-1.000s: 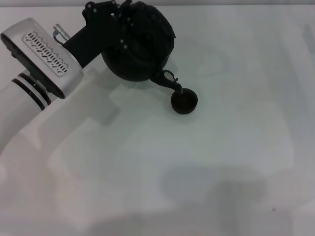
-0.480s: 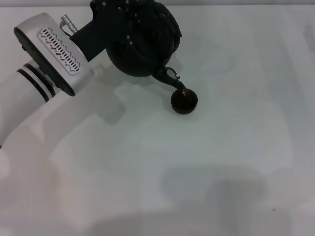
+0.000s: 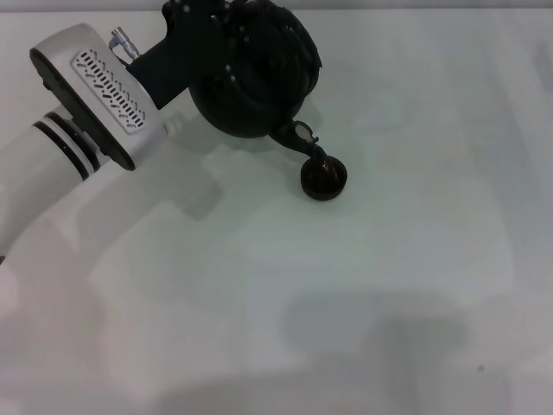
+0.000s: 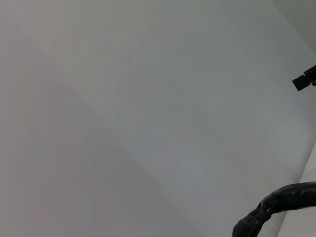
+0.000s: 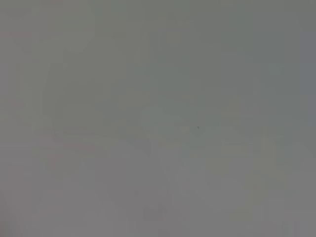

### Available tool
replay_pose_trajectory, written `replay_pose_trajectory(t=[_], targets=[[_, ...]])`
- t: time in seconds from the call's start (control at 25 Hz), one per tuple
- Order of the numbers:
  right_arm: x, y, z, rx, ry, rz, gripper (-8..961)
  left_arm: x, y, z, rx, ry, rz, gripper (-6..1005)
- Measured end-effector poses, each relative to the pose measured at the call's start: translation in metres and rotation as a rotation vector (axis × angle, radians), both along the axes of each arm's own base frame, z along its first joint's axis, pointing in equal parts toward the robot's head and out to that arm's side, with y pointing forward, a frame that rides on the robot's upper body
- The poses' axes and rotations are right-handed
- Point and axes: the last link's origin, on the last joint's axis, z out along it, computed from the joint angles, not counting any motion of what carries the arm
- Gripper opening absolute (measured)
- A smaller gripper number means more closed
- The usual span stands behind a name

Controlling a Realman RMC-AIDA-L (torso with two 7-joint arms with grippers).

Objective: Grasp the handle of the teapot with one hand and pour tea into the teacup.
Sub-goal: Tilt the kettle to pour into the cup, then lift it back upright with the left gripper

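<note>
In the head view the big black teapot (image 3: 251, 82) hangs tilted at the top centre, held by its handle in my left gripper (image 3: 203, 30), which is shut on it. Its spout (image 3: 302, 143) points down right, just above the small dark teacup (image 3: 324, 179) standing on the white table. A thin brownish stream of tea (image 3: 321, 164) runs from the spout into the cup. The left wrist view shows only the table and a black curved piece (image 4: 276, 207) and a small black blocky one at its edge. My right gripper is out of view.
The white table (image 3: 363, 285) spreads wide in front of and to the right of the cup. My left arm (image 3: 78, 112) reaches in from the left edge. A soft shadow lies near the front centre.
The teapot has shifted slightly up and right and tipped further. Its spout is still over the cup and tea now runs into it.
</note>
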Motion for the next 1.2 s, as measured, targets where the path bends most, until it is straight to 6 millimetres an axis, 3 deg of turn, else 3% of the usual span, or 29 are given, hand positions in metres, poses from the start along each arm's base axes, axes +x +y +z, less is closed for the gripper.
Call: replay_pose_trajectory(t=[0.96,1.2], targets=[[0.001,0.002,0.0,-0.015,-0.015,-0.011,829,-0.017,-0.022,-0.008,0.006,-0.156,0.161,113],[0.001,0.002,-0.001,-0.017,-0.015,-0.011,829,-0.023,-0.028,-0.006,0.048,-0.272,0.26,116]])
